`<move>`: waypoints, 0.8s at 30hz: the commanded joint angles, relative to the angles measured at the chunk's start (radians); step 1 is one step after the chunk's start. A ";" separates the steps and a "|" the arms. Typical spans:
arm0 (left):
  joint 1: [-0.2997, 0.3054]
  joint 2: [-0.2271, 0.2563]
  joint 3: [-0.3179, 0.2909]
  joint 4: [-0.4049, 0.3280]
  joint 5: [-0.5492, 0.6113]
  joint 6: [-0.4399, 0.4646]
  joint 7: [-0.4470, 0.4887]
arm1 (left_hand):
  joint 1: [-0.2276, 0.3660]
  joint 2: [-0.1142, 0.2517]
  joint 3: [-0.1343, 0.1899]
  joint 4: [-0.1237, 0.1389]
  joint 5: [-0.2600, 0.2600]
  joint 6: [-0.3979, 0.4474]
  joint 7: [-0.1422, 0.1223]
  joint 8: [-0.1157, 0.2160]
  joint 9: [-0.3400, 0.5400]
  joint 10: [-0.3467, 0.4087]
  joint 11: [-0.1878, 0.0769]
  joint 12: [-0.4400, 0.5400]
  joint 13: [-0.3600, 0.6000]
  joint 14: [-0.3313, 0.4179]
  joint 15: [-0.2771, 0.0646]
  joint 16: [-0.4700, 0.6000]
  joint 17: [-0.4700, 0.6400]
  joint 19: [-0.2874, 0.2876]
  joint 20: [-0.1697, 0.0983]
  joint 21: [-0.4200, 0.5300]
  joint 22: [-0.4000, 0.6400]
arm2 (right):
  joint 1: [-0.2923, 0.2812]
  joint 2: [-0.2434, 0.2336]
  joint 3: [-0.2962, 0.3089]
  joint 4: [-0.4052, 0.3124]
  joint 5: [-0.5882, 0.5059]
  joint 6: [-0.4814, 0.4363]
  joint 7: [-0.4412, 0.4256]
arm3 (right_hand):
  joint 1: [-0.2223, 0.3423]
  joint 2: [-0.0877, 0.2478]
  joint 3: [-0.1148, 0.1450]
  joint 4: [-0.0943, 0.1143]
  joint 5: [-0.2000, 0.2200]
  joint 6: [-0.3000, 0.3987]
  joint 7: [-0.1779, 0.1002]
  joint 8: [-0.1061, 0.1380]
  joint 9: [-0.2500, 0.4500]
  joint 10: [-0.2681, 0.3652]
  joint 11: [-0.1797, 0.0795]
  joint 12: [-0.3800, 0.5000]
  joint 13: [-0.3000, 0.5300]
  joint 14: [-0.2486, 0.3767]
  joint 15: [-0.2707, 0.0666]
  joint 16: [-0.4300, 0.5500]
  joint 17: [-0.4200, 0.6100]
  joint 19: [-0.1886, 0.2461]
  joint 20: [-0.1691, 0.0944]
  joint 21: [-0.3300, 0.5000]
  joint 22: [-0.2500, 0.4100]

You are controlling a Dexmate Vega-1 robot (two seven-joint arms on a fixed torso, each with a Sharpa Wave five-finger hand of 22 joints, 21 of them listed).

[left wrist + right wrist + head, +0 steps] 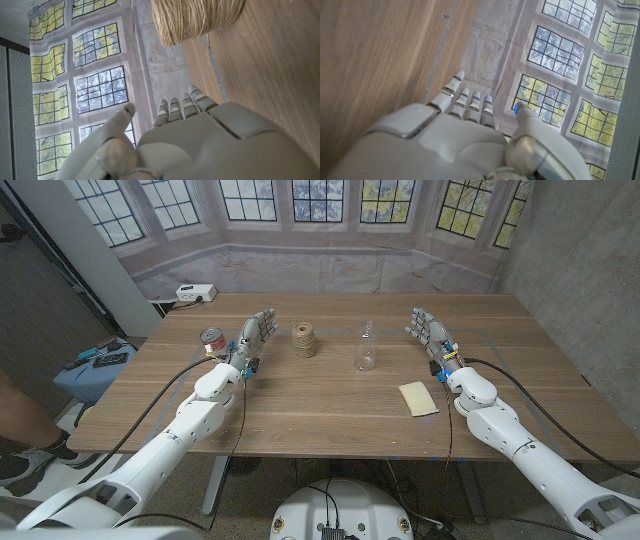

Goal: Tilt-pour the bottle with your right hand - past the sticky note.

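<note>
Both robot hands, right [425,330] and left [255,333], wait empty, fingers apart, flanking bottle [366,348].

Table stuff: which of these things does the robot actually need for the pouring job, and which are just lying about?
For the job:
- clear bottle, upright mid-table
- yellow sticky note, lying flat near the right arm
- right hand, open, holding nothing

Just lying about:
- spool of twine
- tin can, beside the left hand

Clear bottle [366,350], pale yellow sticky note [418,398], tan twine spool [304,340], red-labelled can [212,340], brown wood-grain counter [330,405], light grey robot hands
</note>
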 commanded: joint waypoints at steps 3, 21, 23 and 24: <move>-0.004 0.003 0.005 0.003 0.006 0.000 -0.010 | 0.014 0.001 0.004 -0.006 0.004 0.009 -0.003 0.007 0.004 0.001 0.007 0.007 0.004 0.003 0.008 0.003 0.002 0.008 0.002 0.008 0.001 | -0.017 -0.029 -0.015 -0.049 -0.067 0.018 -0.022 | 0.013 -0.029 -0.004 -0.025 -0.001 0.001 0.017 0.006 0.002 0.002 0.013 0.004 0.004 0.006 -0.008 0.001 -0.004 0.011 -0.009 0.005 0.004; -0.028 0.008 0.011 0.025 0.021 0.000 -0.020 | 0.015 0.002 0.007 -0.011 0.004 0.007 -0.004 0.006 0.004 -0.001 0.008 0.006 0.003 0.003 0.008 0.003 0.002 0.008 0.002 0.008 0.001 | -0.017 -0.017 -0.033 -0.022 -0.136 0.112 -0.015 | 0.050 -0.062 -0.008 -0.077 -0.002 0.000 0.032 0.005 0.002 0.006 0.022 0.006 0.004 0.004 -0.004 -0.003 -0.014 0.013 -0.008 0.005 0.003; -0.030 0.008 0.011 0.027 0.021 0.000 -0.023 | 0.016 0.002 0.007 -0.012 0.004 0.006 -0.005 0.005 0.004 -0.001 0.008 0.006 0.003 0.003 0.008 0.003 0.002 0.008 0.002 0.008 0.001 | -0.019 -0.019 -0.036 -0.024 -0.146 0.118 -0.017 | 0.058 -0.073 -0.011 -0.090 -0.003 -0.001 0.039 0.005 0.002 0.006 0.035 0.006 0.005 0.001 0.007 -0.005 -0.015 0.014 -0.001 0.005 0.003; -0.031 0.009 0.012 0.029 0.022 0.000 -0.024 | 0.016 0.002 0.007 -0.012 0.003 0.006 -0.005 0.005 0.004 -0.001 0.009 0.006 0.003 0.003 0.009 0.003 0.002 0.008 0.002 0.008 0.001 | -0.020 -0.021 -0.037 -0.027 -0.150 0.119 -0.016 | 0.060 -0.075 -0.012 -0.093 -0.004 -0.001 0.040 0.005 0.002 0.005 0.040 0.006 0.005 0.001 0.009 -0.005 -0.016 0.014 0.001 0.005 0.003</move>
